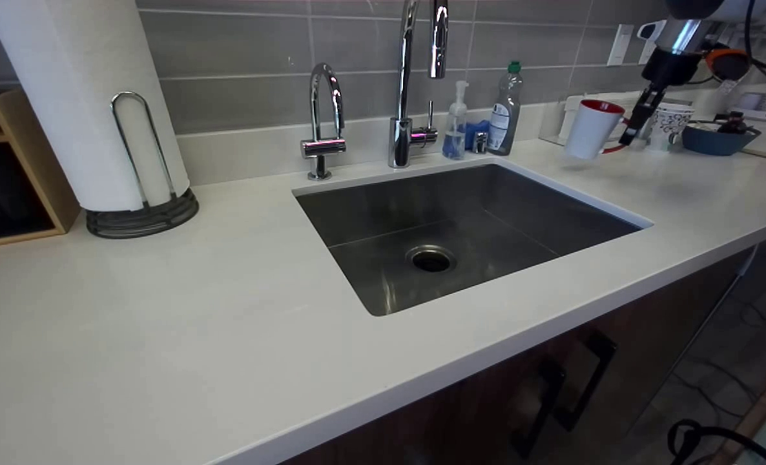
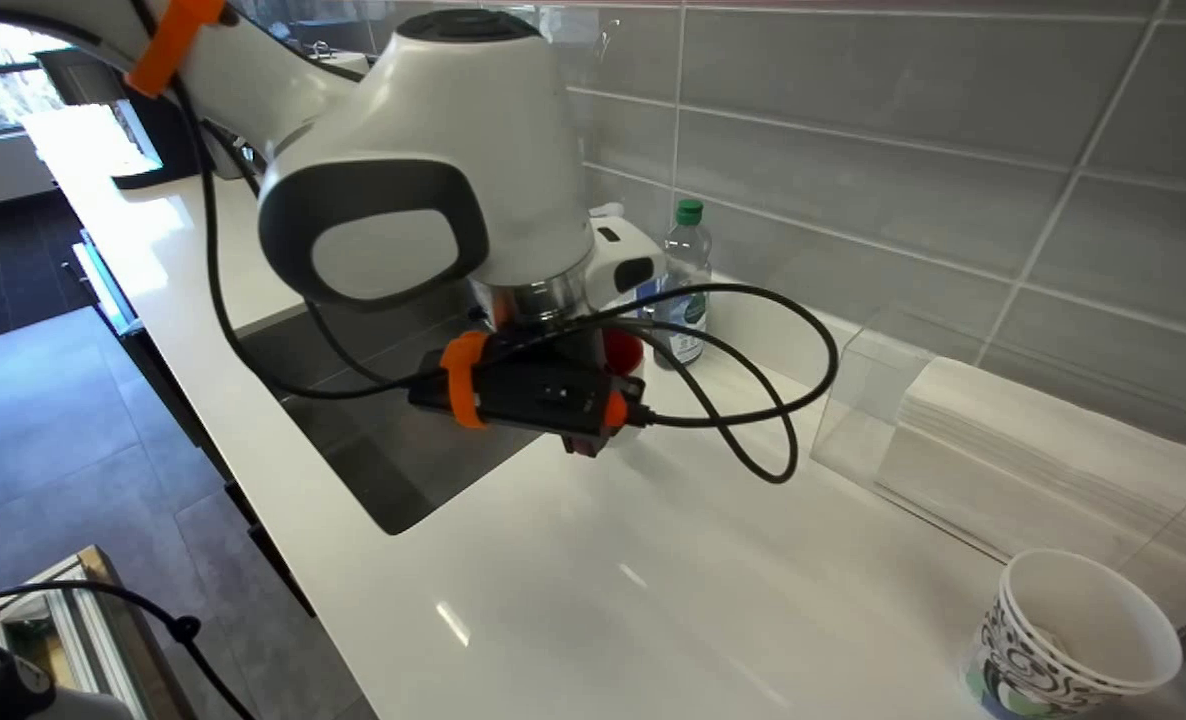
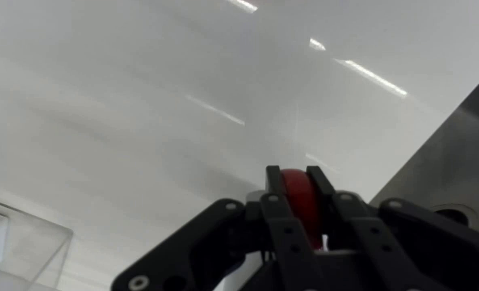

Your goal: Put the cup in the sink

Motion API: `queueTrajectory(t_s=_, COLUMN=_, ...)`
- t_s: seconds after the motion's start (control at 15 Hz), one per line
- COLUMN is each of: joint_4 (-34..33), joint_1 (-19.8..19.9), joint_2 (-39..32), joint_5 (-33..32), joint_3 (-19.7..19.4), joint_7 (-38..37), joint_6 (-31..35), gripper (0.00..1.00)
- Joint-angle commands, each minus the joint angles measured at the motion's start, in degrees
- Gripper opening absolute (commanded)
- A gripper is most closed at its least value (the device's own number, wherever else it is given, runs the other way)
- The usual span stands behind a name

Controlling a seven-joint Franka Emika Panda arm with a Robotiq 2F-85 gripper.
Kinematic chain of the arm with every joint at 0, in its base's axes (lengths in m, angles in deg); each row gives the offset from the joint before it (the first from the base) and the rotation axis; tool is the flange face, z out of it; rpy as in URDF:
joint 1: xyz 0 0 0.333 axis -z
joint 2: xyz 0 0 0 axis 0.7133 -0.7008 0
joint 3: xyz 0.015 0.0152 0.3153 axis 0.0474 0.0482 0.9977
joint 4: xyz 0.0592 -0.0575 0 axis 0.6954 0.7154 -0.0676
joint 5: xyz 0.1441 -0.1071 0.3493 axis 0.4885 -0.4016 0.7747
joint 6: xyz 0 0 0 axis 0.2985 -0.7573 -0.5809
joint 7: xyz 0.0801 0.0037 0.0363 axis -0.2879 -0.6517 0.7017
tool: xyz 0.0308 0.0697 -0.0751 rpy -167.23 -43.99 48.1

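Note:
The cup [image 1: 588, 132] is a white mug with a red inside and red handle. My gripper [image 1: 630, 132] is shut on its red handle, which shows between the fingers in the wrist view [image 3: 302, 196]. The cup hangs slightly tilted, seemingly a little above the counter, off to the side of the sink. In an exterior view the arm hides most of the cup [image 2: 623, 352] and of the gripper [image 2: 585, 442]. The sink [image 1: 499, 242] [image 2: 383, 480] is a rectangular steel basin with a round drain. It shows partly in the wrist view [image 3: 437, 161] and behind the arm.
A tall faucet [image 1: 401, 97] and a small curved tap [image 1: 321, 123] stand behind the sink. A soap pump [image 1: 455, 129] and a green-capped bottle [image 1: 504, 119] stand near its back corner. A patterned paper cup [image 2: 1033, 660], a clear napkin holder [image 2: 853, 440] and a blue bowl [image 1: 712, 141] stand farther off.

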Motion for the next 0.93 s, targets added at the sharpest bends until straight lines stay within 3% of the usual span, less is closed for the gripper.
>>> queueTrajectory(t_s=0.0, joint_4=7.5, joint_1=-2.5, joint_2=11.7, joint_5=-2.0, joint_3=0.8, joint_7=6.2, joint_6=-4.0, gripper=0.05)
queueTrajectory(t_s=0.4, joint_4=10.9, joint_1=-9.6, joint_2=19.6, joint_5=-2.4, joint_3=2.5, joint_7=13.7, joint_6=-14.0, gripper=0.05)
queueTrajectory(t_s=0.47, joint_4=9.2, joint_1=-8.7, joint_2=15.8, joint_5=-1.3, joint_3=1.4, joint_7=11.1, joint_6=-12.5, gripper=0.05)
queueTrajectory(t_s=0.53, joint_4=9.6, joint_1=-9.5, joint_2=16.4, joint_5=-1.3, joint_3=1.6, joint_7=10.9, joint_6=-12.8, gripper=0.19)
queueTrajectory(t_s=0.87, joint_4=9.6, joint_1=-9.3, joint_2=15.4, joint_5=-1.2, joint_3=1.0, joint_7=10.8, joint_6=-12.8, gripper=0.19)
